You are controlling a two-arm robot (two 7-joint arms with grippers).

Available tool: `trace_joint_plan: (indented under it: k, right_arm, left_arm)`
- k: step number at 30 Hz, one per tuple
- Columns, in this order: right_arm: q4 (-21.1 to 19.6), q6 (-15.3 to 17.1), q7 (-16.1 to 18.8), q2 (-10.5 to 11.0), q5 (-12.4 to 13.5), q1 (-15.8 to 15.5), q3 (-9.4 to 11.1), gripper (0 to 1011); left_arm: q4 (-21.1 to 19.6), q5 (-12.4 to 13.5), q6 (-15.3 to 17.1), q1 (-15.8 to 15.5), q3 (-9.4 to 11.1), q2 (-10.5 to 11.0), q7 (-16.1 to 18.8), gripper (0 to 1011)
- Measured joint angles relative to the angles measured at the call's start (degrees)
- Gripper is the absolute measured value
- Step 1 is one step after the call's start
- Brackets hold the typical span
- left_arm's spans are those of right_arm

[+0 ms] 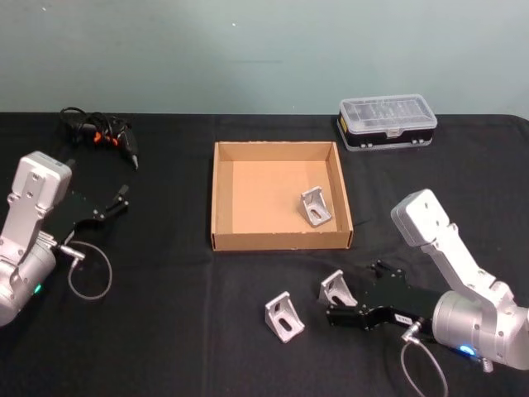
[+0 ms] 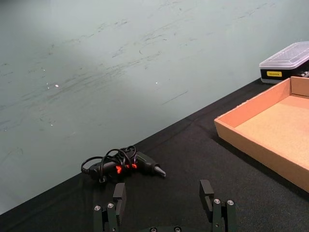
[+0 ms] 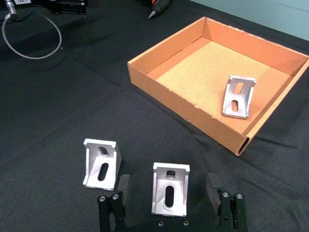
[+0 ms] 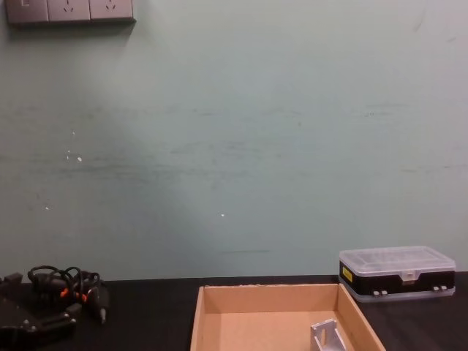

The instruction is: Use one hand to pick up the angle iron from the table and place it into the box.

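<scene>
Fingers (image 3: 123, 182) flank angle iron (image 3: 170, 195) standing upright.

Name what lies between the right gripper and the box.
One angle iron stands upright between the right gripper's open fingers; beyond it, only bare black table reaches the box, as the right wrist view shows.

Box (image 1: 281, 241) on table (image 1: 165, 331), centre; one angle iron (image 1: 316, 207) inside, right half; two angle irons (image 1: 283, 316) (image 1: 337, 289) before box; case (image 1: 387, 121) behind-right.
</scene>
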Motion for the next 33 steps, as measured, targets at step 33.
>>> trace_joint_plan:
  k: [33]
  right_arm:
    - [4.26,-0.61,0.45,-3.35,-3.59,2.75,-2.02,909]
  left_arm:
    - [0.0,0.0,0.0,0.0,0.0,0.0,0.0,1000]
